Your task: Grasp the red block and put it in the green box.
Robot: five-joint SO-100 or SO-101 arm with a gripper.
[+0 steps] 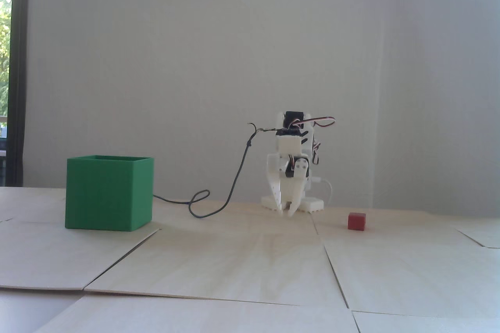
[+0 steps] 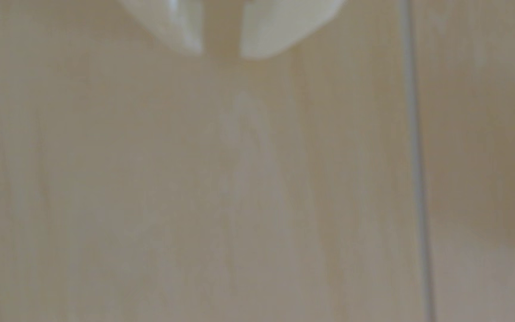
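Red block (image 1: 356, 221) on the pale wooden tabletop (image 1: 242, 259), toward the far edge and on the right side in the fixed view, well apart from everything else. Green box (image 1: 108, 193) toward the far left, open top up, farther from the arm on the other side. White gripper (image 1: 285, 212) folded down between the two, near the far edge, tips close to the boards; jaws slightly spread, a narrow gap between the two tips, pinching nothing. In the wrist view, only blurred fingertips (image 2: 185, 34) at the top over bare wood and one seam (image 2: 417, 173); no block in sight there.

Handling, judged from looks: small, rigid, probably light, with flat faces and squarish edges. Unlikely to deform or break. Smooth sides possibly a little slippery, so best taken squarely across two opposite vertical faces, around mid-height, with the jaws opened wider than now.

Orientation: resting flat on one face, upright, not tilted. Roughly cubic, so no clear long axis. One face turned nearly toward the fixed camera; exact turn about the vertical too small to tell. Dark cable (image 1: 230, 188) looping across the boards between box and arm, away from the block.
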